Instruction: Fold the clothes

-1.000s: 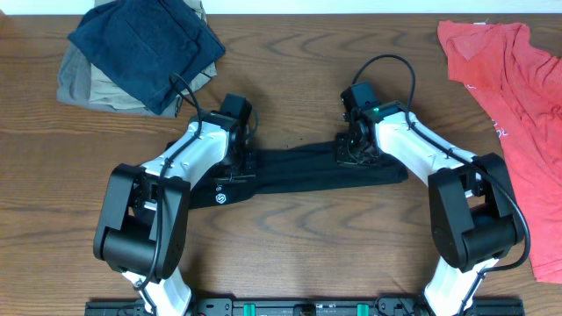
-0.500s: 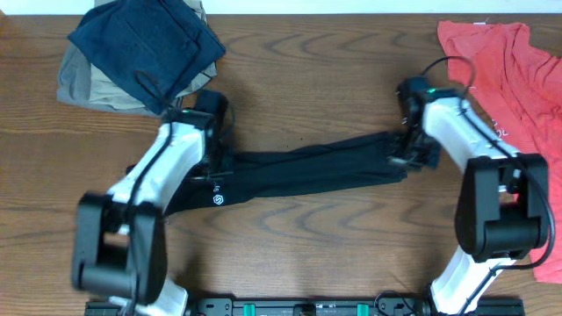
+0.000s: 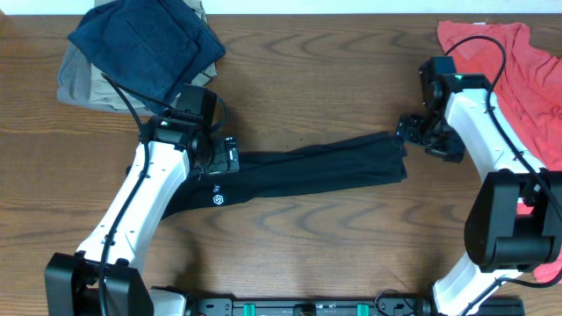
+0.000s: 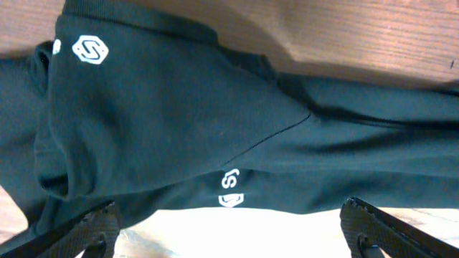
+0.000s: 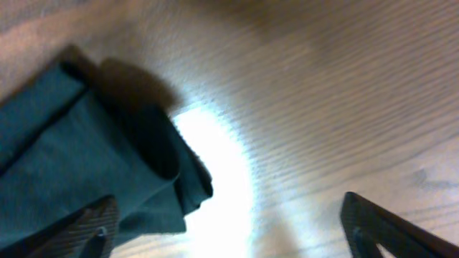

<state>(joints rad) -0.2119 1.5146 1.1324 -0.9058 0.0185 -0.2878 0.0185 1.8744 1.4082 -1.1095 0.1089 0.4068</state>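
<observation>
Fingers of the left gripper and right gripper stand wide, holding nothing, just above opposite ends of the black garment.

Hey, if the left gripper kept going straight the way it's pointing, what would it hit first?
The black garment: the left gripper points down at it, jaws open, and nothing shows between them. How far off it is remains unclear.
</observation>
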